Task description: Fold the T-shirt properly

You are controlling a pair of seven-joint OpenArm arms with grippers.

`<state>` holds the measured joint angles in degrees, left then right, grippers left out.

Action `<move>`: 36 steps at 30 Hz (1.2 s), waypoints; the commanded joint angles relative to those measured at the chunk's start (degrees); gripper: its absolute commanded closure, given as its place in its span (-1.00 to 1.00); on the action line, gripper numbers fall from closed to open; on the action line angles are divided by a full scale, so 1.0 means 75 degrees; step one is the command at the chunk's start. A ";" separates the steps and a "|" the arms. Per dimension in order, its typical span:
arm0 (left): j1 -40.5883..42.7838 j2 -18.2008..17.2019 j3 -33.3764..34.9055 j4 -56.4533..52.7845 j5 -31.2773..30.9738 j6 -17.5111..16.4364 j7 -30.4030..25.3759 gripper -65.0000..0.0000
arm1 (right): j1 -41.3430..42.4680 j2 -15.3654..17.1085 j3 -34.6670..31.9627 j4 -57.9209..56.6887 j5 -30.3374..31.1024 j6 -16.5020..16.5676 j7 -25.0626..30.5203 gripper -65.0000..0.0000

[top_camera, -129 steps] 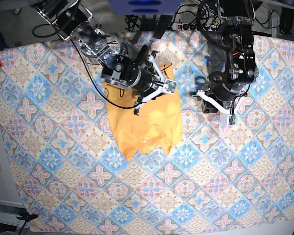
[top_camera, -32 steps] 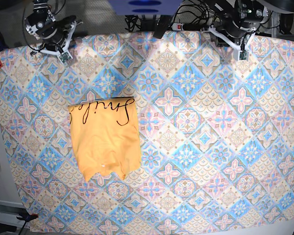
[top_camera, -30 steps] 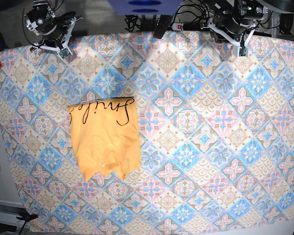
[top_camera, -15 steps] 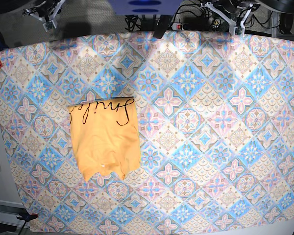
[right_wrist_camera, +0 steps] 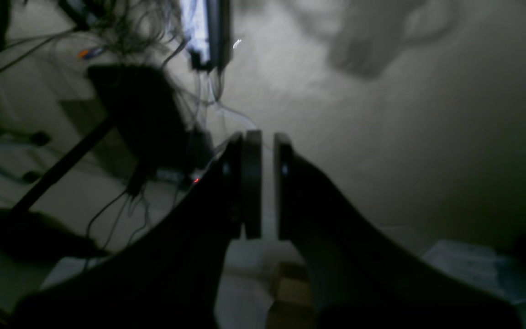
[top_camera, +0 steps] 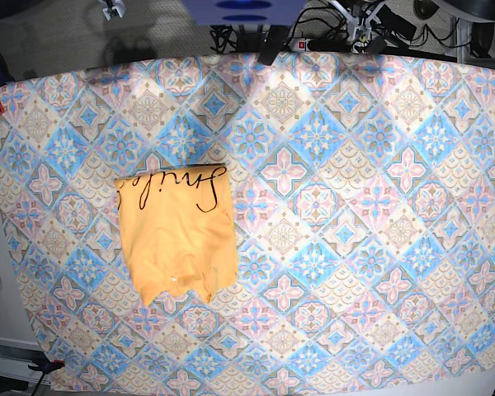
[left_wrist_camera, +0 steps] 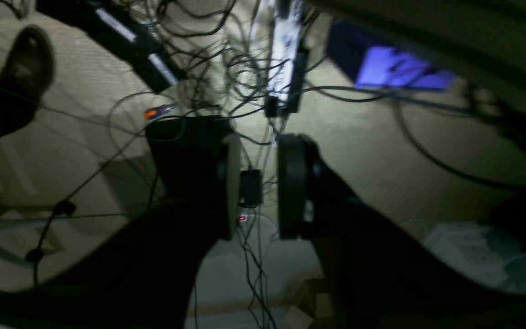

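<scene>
Patterned cloth (top_camera: 338,206) carries the folded T-shirt (top_camera: 178,235).
Left gripper (left_wrist_camera: 255,185) and right gripper (right_wrist_camera: 263,189), narrowly parted, hold nothing, lifted clear above the cables (left_wrist_camera: 226,55), seemingly finished.

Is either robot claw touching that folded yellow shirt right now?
Apart. The base view shows the T-shirt lying alone on the patterned cloth, with no claw near it.

T-shirt (top_camera: 178,234): yellow-orange, folded into a compact, roughly rectangular packet, lying flat on the cloth in the left half of the base view, slightly rotated. Black cursive lettering runs along its far edge, face up. Near edge is uneven, with a couple of small points of fabric sticking out and a shallow notch between them. Surface mostly smooth, light creases toward the near end.
</scene>
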<state>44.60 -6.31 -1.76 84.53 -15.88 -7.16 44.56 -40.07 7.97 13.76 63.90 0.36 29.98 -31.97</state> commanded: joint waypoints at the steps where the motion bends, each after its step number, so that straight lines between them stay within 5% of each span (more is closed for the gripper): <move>1: 0.0026 -0.0021 -0.0006 -0.0165 0.0037 -0.0001 -0.0109 0.58 | 0.0028 0.0069 0.0023 -0.0063 0.0063 0.0053 0.0072 0.86; 9: -0.0783 -0.0068 0.0006 -0.2286 0.0095 -0.0001 -0.0684 0.58 | 0.0883 0.0069 0.0023 -0.1973 0.0052 0.0041 0.0330 0.86; 18: -0.2436 0.0003 0.0029 -0.5275 0.0869 -0.0001 -0.1727 0.58 | 0.2524 0.0069 0.0012 -0.5748 0.0005 0.0006 0.2674 0.86; 26: -0.3585 0.0249 0.0029 -0.7936 0.1725 -0.0001 -0.3180 0.58 | 0.3052 -0.0248 -0.0821 -0.6920 0.0016 -0.0053 0.4291 0.86; 32: -0.4311 0.0249 0.0006 -0.9284 0.1853 -0.0001 -0.4165 0.58 | 0.3063 -0.0564 -0.0950 -0.6990 0.0016 -0.1530 0.4795 0.85; 36: -0.4358 0.0249 0.0006 -0.9272 0.1877 -0.0001 -0.4177 0.58 | 0.3063 -0.0799 -0.0950 -0.6967 0.0028 -0.1647 0.4901 0.85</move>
<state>11.53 -4.27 -1.63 14.94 -1.96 -7.14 13.17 -16.64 2.20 6.63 11.62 0.45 16.88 4.38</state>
